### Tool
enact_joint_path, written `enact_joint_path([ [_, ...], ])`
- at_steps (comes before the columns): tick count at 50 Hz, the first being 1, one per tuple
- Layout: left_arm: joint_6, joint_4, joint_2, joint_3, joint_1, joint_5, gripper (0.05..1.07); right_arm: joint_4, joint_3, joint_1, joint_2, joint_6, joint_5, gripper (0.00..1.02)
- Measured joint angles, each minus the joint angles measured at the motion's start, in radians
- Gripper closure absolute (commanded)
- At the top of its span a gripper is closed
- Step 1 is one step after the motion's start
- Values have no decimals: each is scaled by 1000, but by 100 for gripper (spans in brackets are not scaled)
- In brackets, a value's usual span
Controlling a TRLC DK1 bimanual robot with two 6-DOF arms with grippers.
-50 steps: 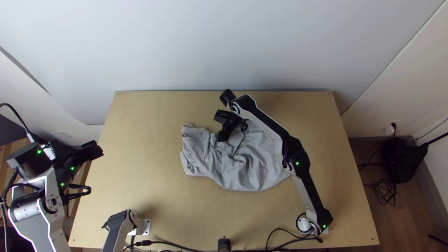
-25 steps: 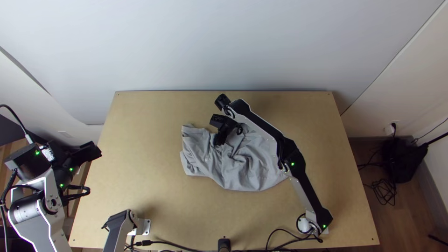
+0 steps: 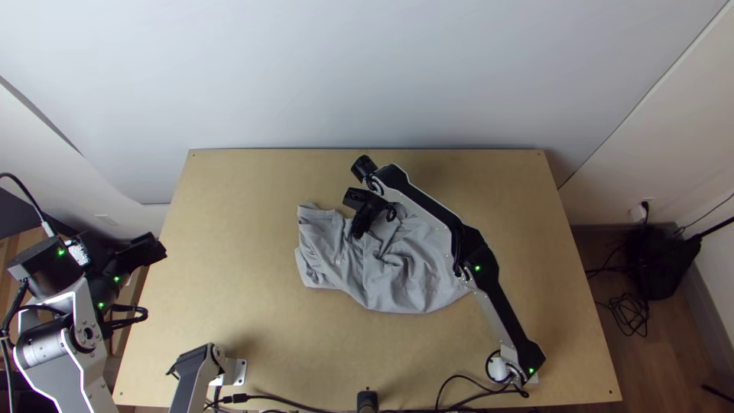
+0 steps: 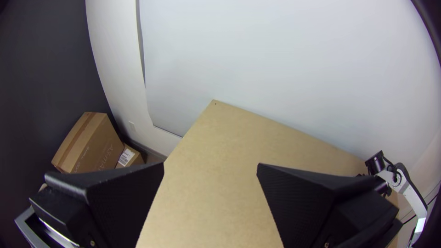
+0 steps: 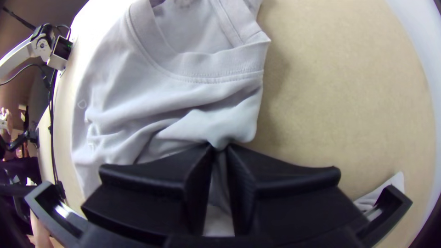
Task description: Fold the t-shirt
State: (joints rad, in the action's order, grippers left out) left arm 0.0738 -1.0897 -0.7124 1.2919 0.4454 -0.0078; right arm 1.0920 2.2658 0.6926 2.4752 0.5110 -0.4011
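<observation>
Shirt (image 3: 405,279) rumpled, mid-table (image 3: 229,306). Right gripper (image 5: 219,147) clenches a pinch of it near the collar (image 5: 209,64); left gripper (image 4: 210,167), beside the table, gapes empty. Best, I'd judge: lift low, draw slowly, smooth creases before folding; so small a pinch may slip.

A big white panel (image 3: 367,69) behind the light wooden table (image 3: 229,321), a pale wall (image 3: 688,138) on the right side, a brown floor (image 3: 596,306), a dark grey wall (image 4: 41,69) at left, a large cardboard box (image 4: 87,142), a smaller box (image 4: 131,157) just beside it, soft light.
</observation>
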Motion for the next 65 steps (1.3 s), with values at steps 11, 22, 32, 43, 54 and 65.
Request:
enact_joint_path([
  [11, 0, 8, 0, -3, 0, 0, 10, -10, 0, -14, -28, -13, -3, 100],
  [22, 0, 35, 0, -28, -22, 0, 10, -71, 0, -42, -162, -88, -8, 100],
  [32, 1, 42, 32, -82, -167, 13, 10, -175, 0, -66, -307, -201, -8, 100],
  [43, 51, 87, 127, -193, -505, 46, 10, -275, 0, -113, -416, -359, 47, 100],
  [54, 60, 213, 163, -362, -763, 46, 10, -297, 0, -137, -514, -461, 159, 100],
  [65, 3, 388, 187, -531, -911, 46, 10, -315, 0, -137, -609, -512, 275, 100],
])
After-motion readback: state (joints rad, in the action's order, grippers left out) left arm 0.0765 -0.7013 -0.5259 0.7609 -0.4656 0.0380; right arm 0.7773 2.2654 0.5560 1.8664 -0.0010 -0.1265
